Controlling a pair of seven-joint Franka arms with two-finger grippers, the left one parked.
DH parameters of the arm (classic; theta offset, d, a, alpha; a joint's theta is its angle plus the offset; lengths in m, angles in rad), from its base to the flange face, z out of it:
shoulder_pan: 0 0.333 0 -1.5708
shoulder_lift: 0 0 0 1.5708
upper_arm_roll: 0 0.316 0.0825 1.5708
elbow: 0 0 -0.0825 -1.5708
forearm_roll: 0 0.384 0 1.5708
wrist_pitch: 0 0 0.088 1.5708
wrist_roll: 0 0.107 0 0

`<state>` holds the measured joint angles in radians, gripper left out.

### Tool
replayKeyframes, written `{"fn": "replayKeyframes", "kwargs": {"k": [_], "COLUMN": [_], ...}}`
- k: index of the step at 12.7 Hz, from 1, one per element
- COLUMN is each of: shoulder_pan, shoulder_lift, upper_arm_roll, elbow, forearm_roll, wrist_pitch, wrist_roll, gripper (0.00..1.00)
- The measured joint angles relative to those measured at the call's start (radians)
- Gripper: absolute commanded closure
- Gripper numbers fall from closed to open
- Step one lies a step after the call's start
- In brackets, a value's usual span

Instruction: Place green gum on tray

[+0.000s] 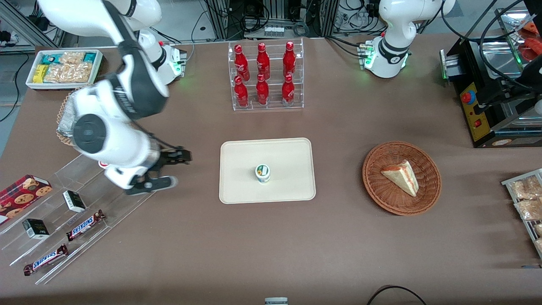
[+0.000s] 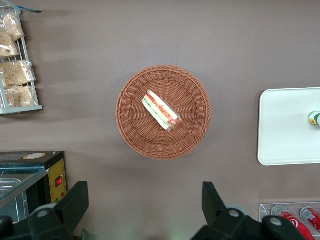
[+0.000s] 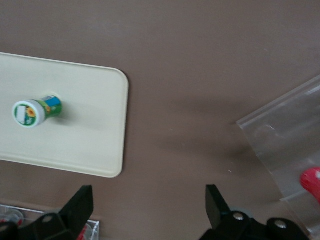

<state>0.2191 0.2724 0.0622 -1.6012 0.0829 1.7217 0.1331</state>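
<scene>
Already the green gum (image 1: 263, 173) stands upright near the middle of the tray (image 1: 237, 190), well apart from the claw (image 1: 169, 169), which hangs empty with fingers apart above bare bench (image 1: 338, 245) near the clear rack (image 1: 63, 199). Judging by this, placement looks finished; next calls only for parking the arm clear.

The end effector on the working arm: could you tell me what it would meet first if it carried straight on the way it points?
Probably bare table: the open end effector points down at it, beside the tray.
</scene>
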Motion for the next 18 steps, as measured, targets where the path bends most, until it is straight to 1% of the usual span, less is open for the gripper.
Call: {"fn": "replayKeyframes", "kwargs": {"k": [3,6,9,11,13,16,18], "shoulder_pan": [-0.108,-0.201,-0.256,-0.284,-0.296,-0.289,-0.265], "shoulder_lift": [-0.079,-0.135,-0.178,-0.214,-0.25,-0.283,-0.288], "upper_arm_roll": [0.002,0.002,0.002,0.002,0.001,-0.001,-0.023], "elbow": [-0.05,-0.078,-0.083,-0.093,-0.1,-0.104,-0.104], "forearm_roll": [-0.01,-0.02,-0.021,-0.026,-0.052,-0.064,-0.064], "wrist_pitch": [-0.083,-0.111,-0.163,-0.197,-0.218,-0.272,-0.288], "wrist_roll": [-0.075,-0.163,-0.182,-0.187,-0.196,-0.197,-0.191], "gripper": [0.0,0.0,0.0,0.0,0.0,0.0,0.0]}}
